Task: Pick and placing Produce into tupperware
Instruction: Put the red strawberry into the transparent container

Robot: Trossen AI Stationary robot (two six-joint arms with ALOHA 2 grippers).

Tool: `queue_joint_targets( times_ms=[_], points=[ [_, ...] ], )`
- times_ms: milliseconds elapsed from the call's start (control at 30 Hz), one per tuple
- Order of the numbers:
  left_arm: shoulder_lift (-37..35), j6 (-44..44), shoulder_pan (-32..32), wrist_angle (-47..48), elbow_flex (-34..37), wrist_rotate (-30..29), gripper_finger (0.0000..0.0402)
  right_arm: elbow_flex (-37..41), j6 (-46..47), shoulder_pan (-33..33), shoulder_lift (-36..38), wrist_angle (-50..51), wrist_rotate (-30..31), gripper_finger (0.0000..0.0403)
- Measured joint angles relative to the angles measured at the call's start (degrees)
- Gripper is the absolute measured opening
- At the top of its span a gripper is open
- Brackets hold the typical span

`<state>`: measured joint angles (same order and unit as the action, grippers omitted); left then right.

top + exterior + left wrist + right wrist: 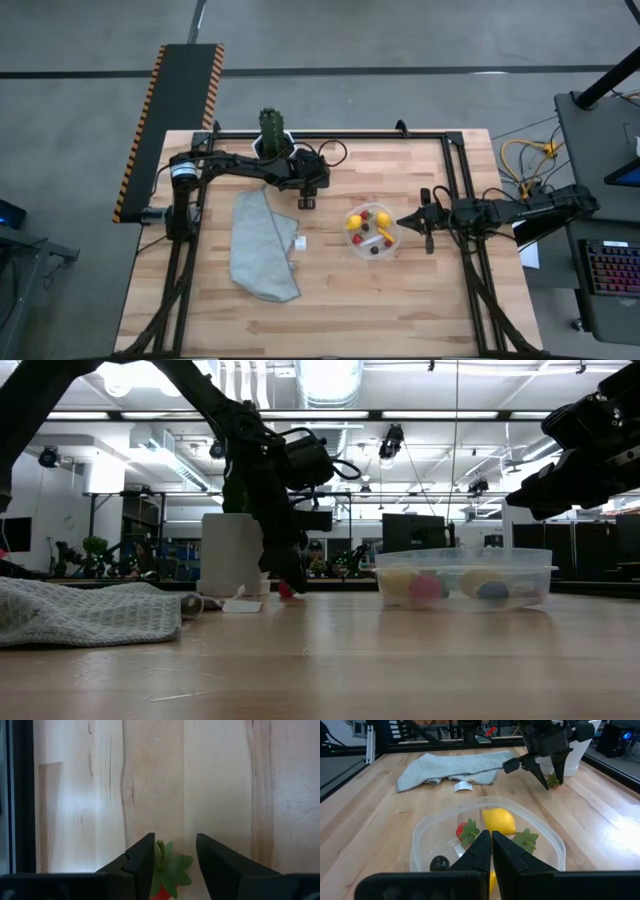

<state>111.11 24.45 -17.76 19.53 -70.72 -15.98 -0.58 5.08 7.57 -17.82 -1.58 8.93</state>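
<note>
High view had the left gripper (306, 203) reaching down to the wooden table (400, 290) just in front of the cactus (272, 127) in its white pot (262, 148), far-left of the tupperware (373, 231). That tub sat right of centre and held yellow lemon-like balls (355, 221) and red berries (358, 239). A grey cloth (262, 245) lay to its left with a small flat white tag (300, 242) at the cloth's right edge. The right gripper (406, 222) pointed at the tub's right rim. Low view showed the left gripper (291, 586) down at the table with a red strawberry (285, 591) at its tip, beside the pot (231, 553); the tub (462, 576) stood to the right with pale balls inside, the cloth (85, 612) at the near left, and the right arm raised above the tub. Left wrist view showed its two fingers (141, 858) apart, straddling the strawberry (168, 872), green leaves up, red below; whether the pads touched it could not be told. Right wrist view showed its own fingers (473, 851) pressed together, holding nothing, over the near rim of the tub (547, 841), which held a lemon (498, 822), a leafy red berry (465, 831) and a dark berry (439, 863); the left gripper (549, 778) stood beyond over the strawberry (552, 781).
</note>
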Motion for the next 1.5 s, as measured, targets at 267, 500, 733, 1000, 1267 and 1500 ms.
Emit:
queue_joint_targets(
  times_ms=[267, 500, 733, 1000, 1267, 1500],
  points=[
    [-0.03, 0.91, -0.05, 0.0, 0.0, -0.42, 0.0057, 0.0, 0.33, 0.02, 0.0, 0.0, 0.02, 0.0009],
    [-0.04, 2.49, -0.19, 0.0, 0.0, -0.55, 0.0003, 0.0, 0.33, 0.02, 0.0, 0.0, 0.04, 0.0008],
    [-0.04, 2.69, -0.06, 0.02, -0.7, -0.51, 0.0001, 0.0, 0.33, 0.01, 0.0, 0.0, 0.07, 0.0008],
    [-0.04, 2.89, 1.34, 0.04, -2.37, -0.49, 0.0, 0.0, 0.33, 0.0, 0.0, 0.0, 0.07, 0.0008],
    [-0.04, 2.88, 3.89, 0.88, -3.88, -0.48, 0.0, 0.0, 0.33, 0.0, 0.0, 0.0, 0.09, 0.0008],
    [-0.94, 1.82, 6.81, 1.02, -7.65, 0.76, 0.0, 0.0, 0.33, 0.02, 0.01, -0.01, 0.09, 0.0009]
  ],
)
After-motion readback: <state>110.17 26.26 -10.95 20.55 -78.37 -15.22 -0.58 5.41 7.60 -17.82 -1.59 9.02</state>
